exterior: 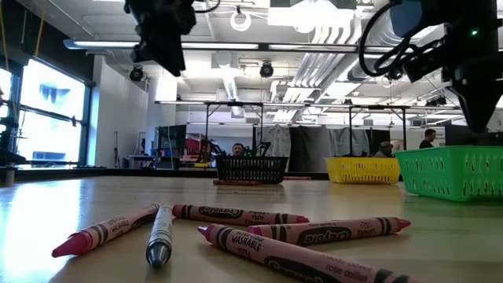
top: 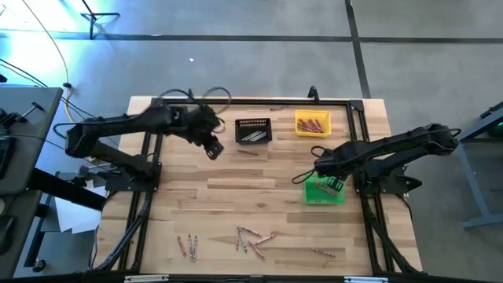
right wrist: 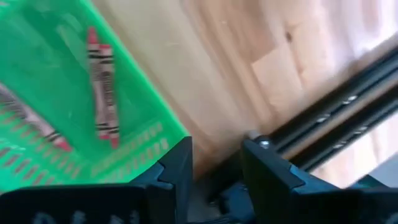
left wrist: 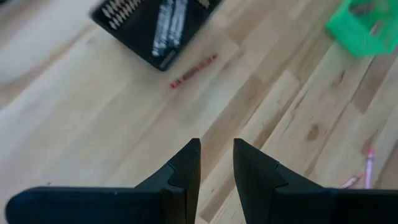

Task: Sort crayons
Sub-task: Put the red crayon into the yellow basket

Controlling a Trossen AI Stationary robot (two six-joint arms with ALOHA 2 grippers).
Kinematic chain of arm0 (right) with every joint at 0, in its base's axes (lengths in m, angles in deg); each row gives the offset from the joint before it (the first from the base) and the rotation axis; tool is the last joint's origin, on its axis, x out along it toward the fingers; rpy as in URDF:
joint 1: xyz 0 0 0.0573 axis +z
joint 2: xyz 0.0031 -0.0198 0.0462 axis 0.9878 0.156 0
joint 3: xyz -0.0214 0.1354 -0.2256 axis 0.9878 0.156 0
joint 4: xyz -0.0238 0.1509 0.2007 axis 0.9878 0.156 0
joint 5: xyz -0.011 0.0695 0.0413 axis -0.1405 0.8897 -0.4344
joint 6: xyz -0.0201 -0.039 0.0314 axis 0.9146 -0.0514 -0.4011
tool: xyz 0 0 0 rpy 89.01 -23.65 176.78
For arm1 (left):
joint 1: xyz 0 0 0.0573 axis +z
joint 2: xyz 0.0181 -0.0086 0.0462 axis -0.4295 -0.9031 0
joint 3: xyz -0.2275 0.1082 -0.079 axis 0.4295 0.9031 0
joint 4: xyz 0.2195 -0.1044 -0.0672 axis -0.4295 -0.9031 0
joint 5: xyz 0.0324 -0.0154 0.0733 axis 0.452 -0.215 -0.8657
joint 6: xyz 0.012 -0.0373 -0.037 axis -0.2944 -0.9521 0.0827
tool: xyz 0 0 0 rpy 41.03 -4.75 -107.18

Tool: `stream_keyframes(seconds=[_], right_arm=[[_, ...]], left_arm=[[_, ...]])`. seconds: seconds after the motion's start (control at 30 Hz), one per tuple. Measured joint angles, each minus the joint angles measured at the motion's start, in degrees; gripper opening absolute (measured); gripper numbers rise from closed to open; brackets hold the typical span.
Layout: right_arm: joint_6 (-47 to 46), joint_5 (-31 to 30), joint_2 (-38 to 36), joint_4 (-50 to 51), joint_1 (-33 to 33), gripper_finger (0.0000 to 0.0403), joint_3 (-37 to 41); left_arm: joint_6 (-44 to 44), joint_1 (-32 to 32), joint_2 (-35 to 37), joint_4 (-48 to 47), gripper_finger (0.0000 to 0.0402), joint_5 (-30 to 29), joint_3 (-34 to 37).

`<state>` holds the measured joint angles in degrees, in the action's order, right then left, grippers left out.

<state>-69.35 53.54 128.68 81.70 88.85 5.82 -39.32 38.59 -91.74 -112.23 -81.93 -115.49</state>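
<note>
**Pincers apart over the wooden tabletop**

Crayons (top: 250, 238) lie scattered along my pale wooden tabletop's (top: 236, 189) near edge. My right pincer (top: 318, 174) hangs over the green bin (top: 324, 193), fingers apart, empty. My left pincer (top: 214, 149) hovers beside the black bin (top: 253, 130), slightly parted.

Most of the loose crayons (top: 250, 238) are scattered flat along the table's 6 o'clock edge: a small trio off toward 7, a messy reddish-pink and grey heap dead centre, and a lone one toward 5. Up at 12 o'clock there's a red one (left wrist: 193, 71) lying flat just beside the black bin, which holds grey ones, with orange-red ones piled in the yellow bin. At 3 o'clock three red crayons lie flat inside the green bin
</note>
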Motion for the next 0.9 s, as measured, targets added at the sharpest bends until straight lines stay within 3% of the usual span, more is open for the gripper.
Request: stream_keyframes(seconds=[0.23,0.37,0.73,0.9], right_arm=[[2.07,-4.70,0.00,1.99,-2.77,0.0122,0.00],[4.77,-6.69,0.00,-3.44,-4.80,0.0122,0.00],[13.42,-5.77,1.99,-45.66,-13.18,0.0122,0.00],[13.15,1.16,9.73,-59.85,-15.49,0.0122,0.00]], left_arm=[[0.13,-3.34,-6.04,0.24,0.0081,-0.27,0.00],[0.11,-4.05,-6.78,0.15,0.0081,-0.26,0.00],[4.00,-4.19,-6.31,-0.31,0.0081,-0.68,-0.02],[6.81,-4.03,-6.34,-1.54,0.0081,-0.70,-0.02]])
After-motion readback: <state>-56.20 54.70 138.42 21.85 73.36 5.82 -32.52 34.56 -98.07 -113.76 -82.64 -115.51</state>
